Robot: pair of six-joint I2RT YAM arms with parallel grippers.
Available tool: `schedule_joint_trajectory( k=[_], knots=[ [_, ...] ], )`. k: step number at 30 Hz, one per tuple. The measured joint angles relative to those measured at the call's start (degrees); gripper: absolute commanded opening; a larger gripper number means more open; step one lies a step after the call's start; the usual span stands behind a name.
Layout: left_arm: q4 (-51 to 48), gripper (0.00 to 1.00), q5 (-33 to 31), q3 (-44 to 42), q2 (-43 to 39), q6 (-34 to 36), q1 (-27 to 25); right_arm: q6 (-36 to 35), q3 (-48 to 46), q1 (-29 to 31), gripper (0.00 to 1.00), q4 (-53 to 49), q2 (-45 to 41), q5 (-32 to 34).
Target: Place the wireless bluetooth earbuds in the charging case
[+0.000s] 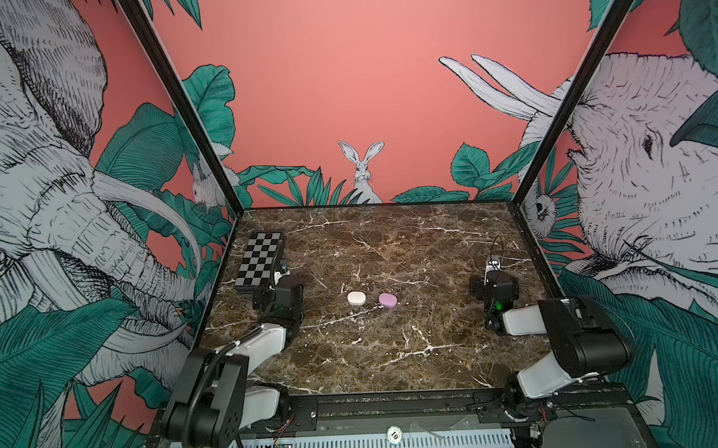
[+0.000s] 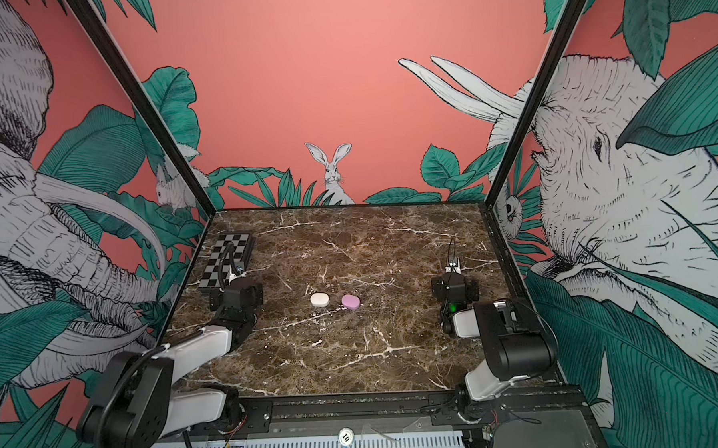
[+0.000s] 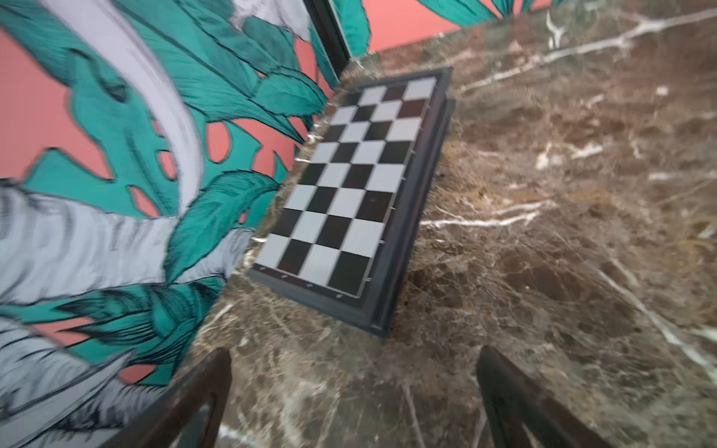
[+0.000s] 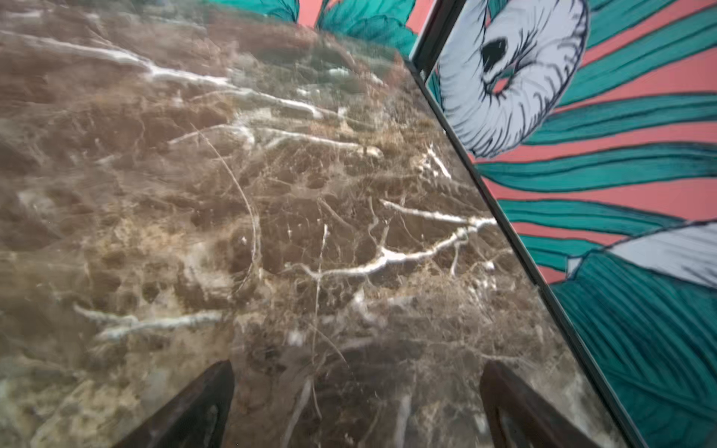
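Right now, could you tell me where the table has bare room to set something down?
Bare marble: the back strip between the chessboard and the table's right edge, and the front middle, nearer than the white case and lilac case. Crowded: the left edge, where the open left gripper hangs by the chessboard; the cases sit close together.

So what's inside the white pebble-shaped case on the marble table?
Nothing shows: the white pebble-shaped case lies shut, so whatever it holds is covered. The lilac pebble-shaped case beside it is shut too.
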Motion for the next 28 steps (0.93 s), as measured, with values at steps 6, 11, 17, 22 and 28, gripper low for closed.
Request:
schedule_joint_trajectory(
  k=[6, 11, 17, 22, 28],
  knots=[
    [10.10, 0.99, 8.72, 2.91, 9.73, 3.61, 3.89, 1.31, 1.09, -1.75, 0.98, 1.95, -0.81, -2.29],
    [16.06, 0.99, 17.29, 2.47, 11.67, 3.78, 8.26, 1.66, 1.09, -1.70, 0.98, 1.90, -0.83, -2.95],
    [21.09, 0.99, 22.64, 1.22, 13.66, 4.00, 8.98, 1.68, 1.09, -1.70, 0.98, 1.84, -0.83, -3.10],
    [23.12, 0.99, 24.17, 0.94, 13.64, 4.00, 8.98, 1.68, 1.09, -1.70, 0.98, 1.84, -0.83, -3.10],
    [23.32, 0.99, 24.70, 0.85, 13.64, 4.00, 8.98, 1.62, 1.16, -1.18, 0.98, 1.57, -0.83, -3.06]
  ],
)
